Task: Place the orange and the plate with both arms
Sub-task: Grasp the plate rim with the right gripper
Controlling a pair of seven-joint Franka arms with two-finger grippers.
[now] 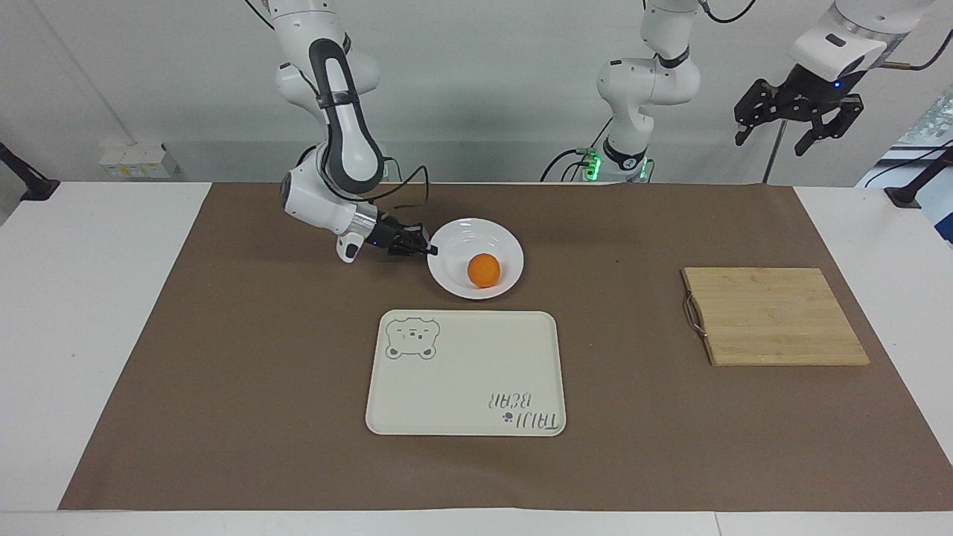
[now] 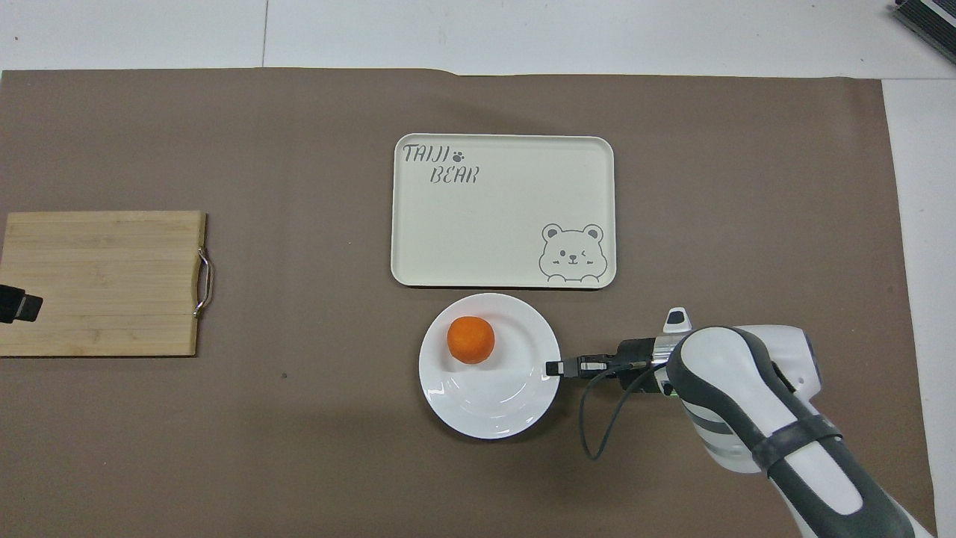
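Note:
The white plate sits on the brown mat, nearer to the robots than the bear tray, with the orange lying in it. In the overhead view the orange rests in the part of the plate nearest the tray. My right gripper reaches in low and slanting down and is shut on the plate's rim at the edge toward the right arm's end; it also shows in the overhead view. My left gripper waits open, high above the left arm's end.
A cream bear-print tray lies mid-mat, farther from the robots than the plate. A wooden cutting board with a metal handle lies toward the left arm's end. The left gripper's tip shows over the board's edge in the overhead view.

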